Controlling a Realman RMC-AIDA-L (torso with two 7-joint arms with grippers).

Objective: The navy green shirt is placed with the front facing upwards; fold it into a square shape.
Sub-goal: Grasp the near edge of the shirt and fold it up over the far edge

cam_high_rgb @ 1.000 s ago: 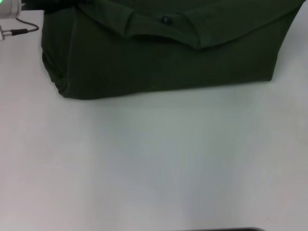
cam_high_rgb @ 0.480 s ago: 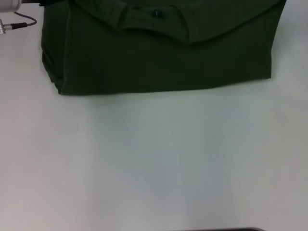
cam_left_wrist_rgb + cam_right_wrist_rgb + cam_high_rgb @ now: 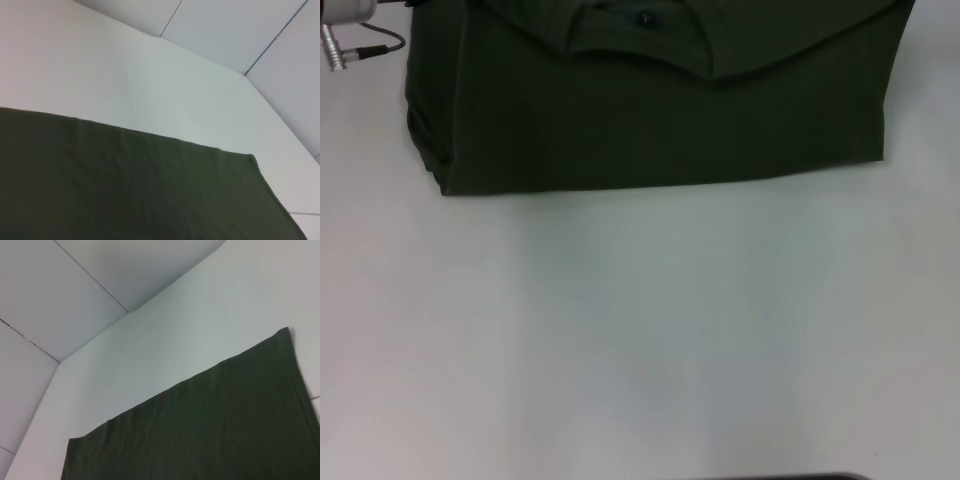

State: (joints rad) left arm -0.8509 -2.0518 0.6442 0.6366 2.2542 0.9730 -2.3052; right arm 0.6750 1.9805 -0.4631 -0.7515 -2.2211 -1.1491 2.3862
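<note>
Navy green shirt (image 3: 660,110) folded on the white counter (image 3: 640,340).

In the head view we see the shirt as a dark olive rectangular block at the far edge of the counter, with a straight near hem, stacked layers at its left edge, and the ribbed collar (image 3: 640,45) with a small dark neck label (image 3: 644,18) facing up. A metal part with a black cable (image 3: 370,45) shows at the far left. We see no fingers of either gripper in any view, so we cannot tell their opening or contact.
</note>
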